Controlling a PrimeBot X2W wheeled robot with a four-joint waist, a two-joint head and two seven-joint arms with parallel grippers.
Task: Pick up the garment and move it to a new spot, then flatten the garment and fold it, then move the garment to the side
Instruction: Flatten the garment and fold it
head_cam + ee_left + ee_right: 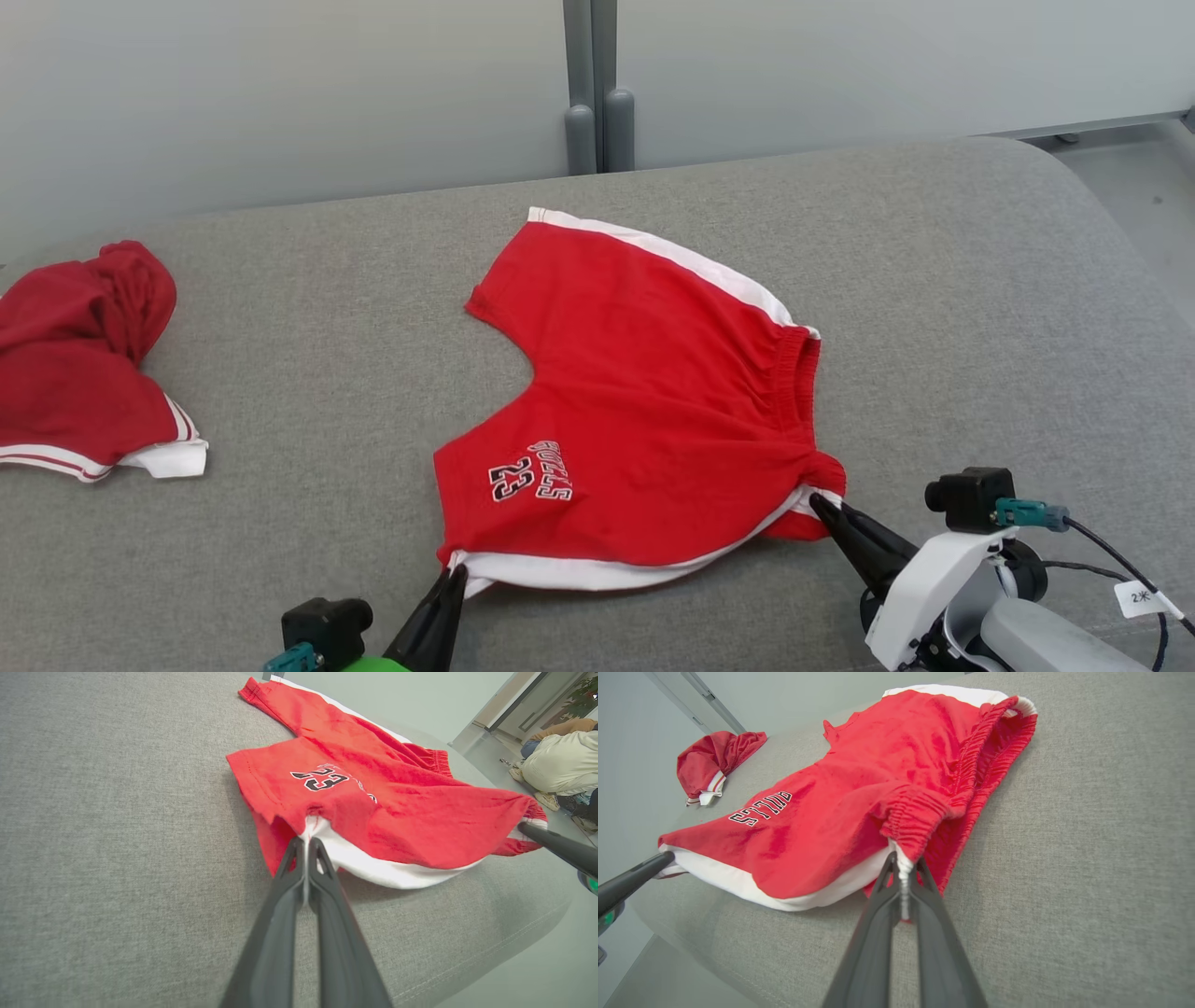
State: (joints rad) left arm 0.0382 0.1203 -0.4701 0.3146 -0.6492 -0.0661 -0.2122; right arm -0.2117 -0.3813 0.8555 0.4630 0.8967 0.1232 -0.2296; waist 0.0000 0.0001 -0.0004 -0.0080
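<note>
Red cotton shorts with white side stripes (644, 401) lie spread midway on the grey fabric-covered table (327, 308). The left end effector (455, 571), pressed together, pinches their near hem corner; the right end effector (818, 504) pinches the near waistband corner. A crumpled dark-red garment (84, 364) lies well apart, leftward.

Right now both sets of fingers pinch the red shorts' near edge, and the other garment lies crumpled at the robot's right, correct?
Not quite: the head view shows the other garment crumpled at the robot's left. The left fingers and right fingers do pinch the red shorts' near edge.
</note>
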